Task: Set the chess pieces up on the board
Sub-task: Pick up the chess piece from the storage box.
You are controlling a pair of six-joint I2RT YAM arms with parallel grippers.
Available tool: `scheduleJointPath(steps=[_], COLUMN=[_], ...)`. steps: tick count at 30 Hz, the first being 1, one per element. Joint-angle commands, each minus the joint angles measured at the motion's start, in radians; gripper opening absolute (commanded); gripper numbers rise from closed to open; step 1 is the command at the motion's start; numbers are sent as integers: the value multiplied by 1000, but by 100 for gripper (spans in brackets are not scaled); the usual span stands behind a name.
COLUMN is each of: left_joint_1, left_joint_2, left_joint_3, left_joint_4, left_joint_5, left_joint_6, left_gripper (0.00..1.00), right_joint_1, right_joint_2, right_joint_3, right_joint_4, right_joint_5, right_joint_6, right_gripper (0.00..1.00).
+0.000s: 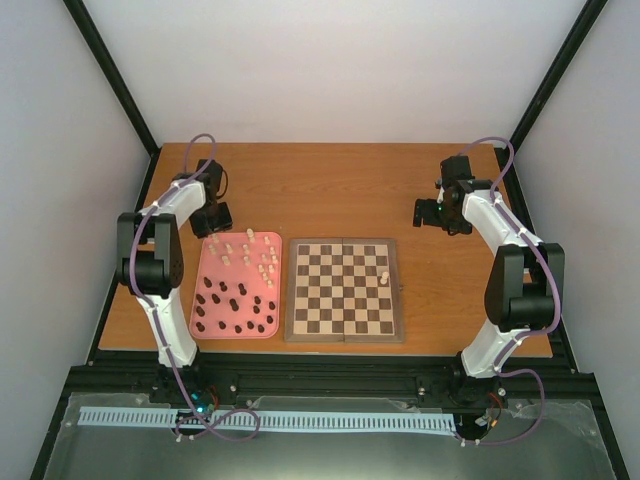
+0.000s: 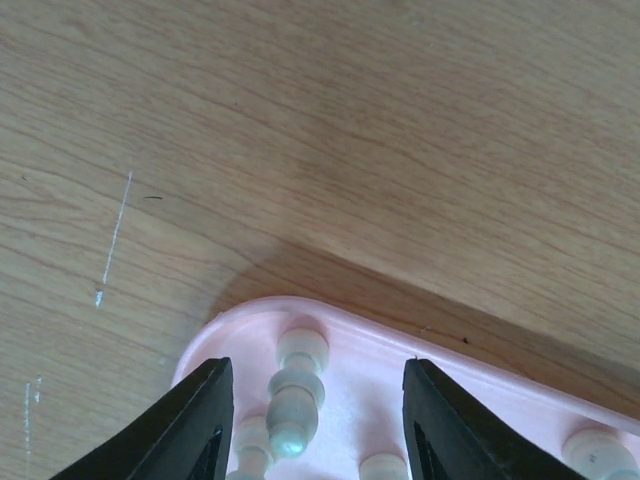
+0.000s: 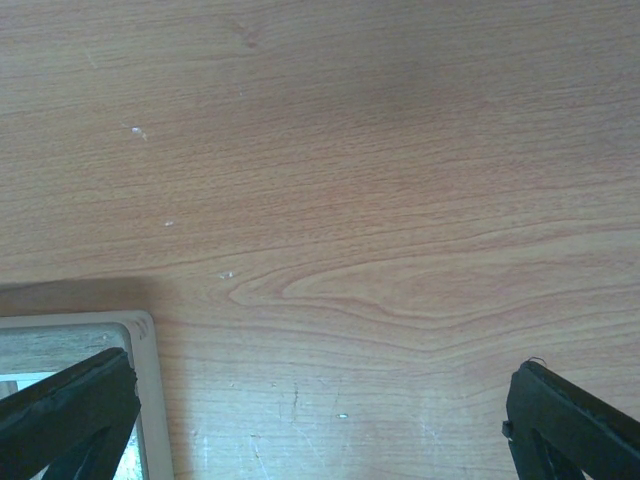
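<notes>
Wood table (image 1: 330, 180): L gripper (image 2: 315, 368) straddles cream piece (image 2: 296, 400) on pink tray (image 2: 365, 345).

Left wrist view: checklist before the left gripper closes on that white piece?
1. Target white piece between the fingers of the left gripper: ok, slightly off centre.
2. Grip made: not ok, gaps show on both sides.
3. Fingers clear of the neighbouring piece: not ok, it sits right beside one finger.
4. Fingers clear of the pink tray rim: cannot tell, the tips hang over its corner.
5. Idle right gripper out of the way: ok, open, empty, over bare table beside the board.
6. Board free: ok, only one placed piece stands on it.
</notes>
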Motion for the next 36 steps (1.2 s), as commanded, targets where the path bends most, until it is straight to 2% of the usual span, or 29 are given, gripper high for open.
scheduleJointPath(steps=[1,9,14,19,21,36], left_joint_1=[18,24,23,23,23,15], left_joint_2=[34,55,57,39,27,-185], left_joint_3=[-13,8,7,-5,-5,98], left_joint_4=[32,35,29,24,15,-144], left_joint_5=[15,23,28,24,23,91], left_joint_6=[-8,-4,-1,3,5,30], left_gripper=[47,39,27,8,3,1], right_joint_1=[-11,-11,-11,-11,-10,-11], right_joint_2=[11,7,7,9,11,12], right_joint_3=[7,3,5,0,-2,-21], right_joint_4=[-14,-19,-21,-18,-16,2], right_joint_5=[11,16,16,16,16,3], right_joint_6=[-6,-6,-5,-5,-5,1], right_gripper=[100,100,100,100,100,100])
